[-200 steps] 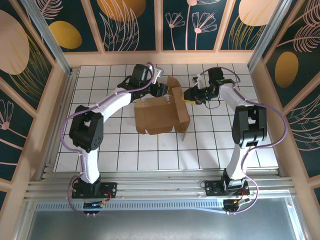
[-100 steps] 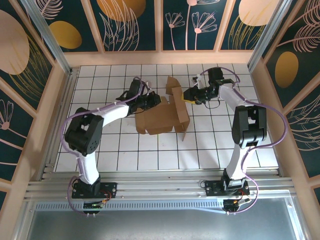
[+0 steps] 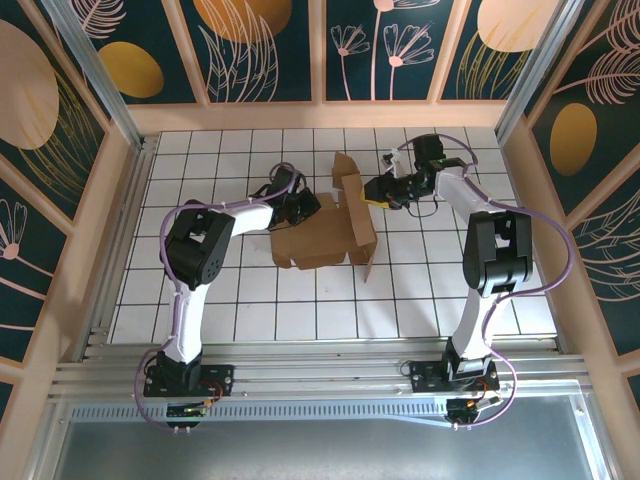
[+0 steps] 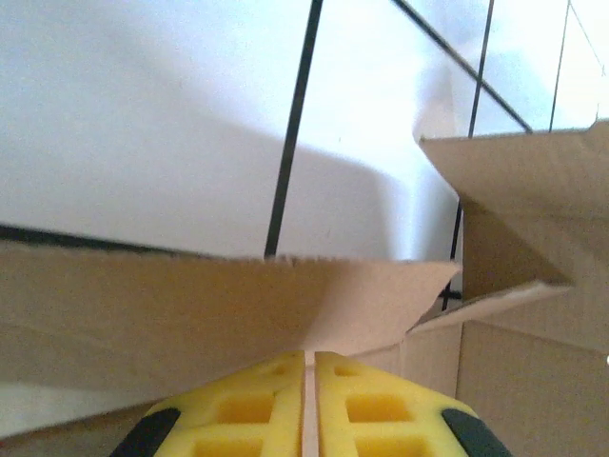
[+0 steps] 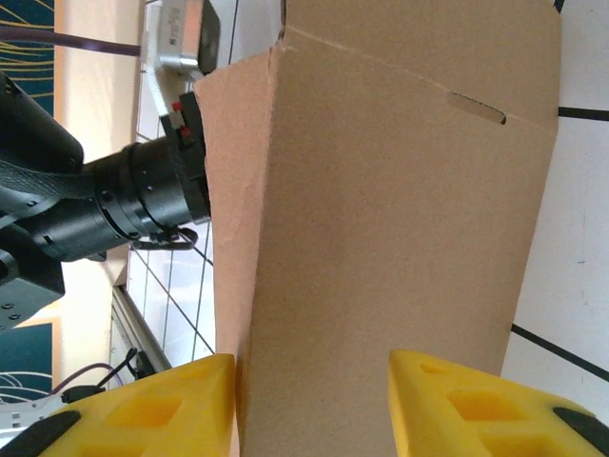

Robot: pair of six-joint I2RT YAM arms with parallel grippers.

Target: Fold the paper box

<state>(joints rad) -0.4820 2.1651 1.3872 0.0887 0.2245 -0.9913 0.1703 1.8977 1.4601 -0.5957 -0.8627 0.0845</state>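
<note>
The paper box (image 3: pixel 322 236) is a brown die-cut sheet, partly folded, lying mid-table with its right wall standing up. My left gripper (image 3: pixel 305 207) sits low at the sheet's back left edge. In the left wrist view its yellow pads (image 4: pixel 257 400) are pressed together on a thin cardboard flap (image 4: pixel 190 295), so the left gripper (image 4: pixel 310 354) is shut on it. My right gripper (image 3: pixel 368 196) is at the upright right wall. In the right wrist view the right gripper (image 5: pixel 312 357) stands open, its fingers apart in front of the wall's outer face (image 5: pixel 400 190), with the left finger against the fold.
The white tiled table (image 3: pixel 300 310) is fenced by wooden walls (image 3: pixel 330 115) at the back and sides, and an aluminium rail (image 3: pixel 320 375) runs along the near edge. The left arm's black wrist (image 5: pixel 105 200) is just beyond the box wall. Bare tiles lie in front of the box.
My left gripper dropped from above the box to its back left flap and shut on it, and the left arm folded lower. The right jaws opened slightly wider.
</note>
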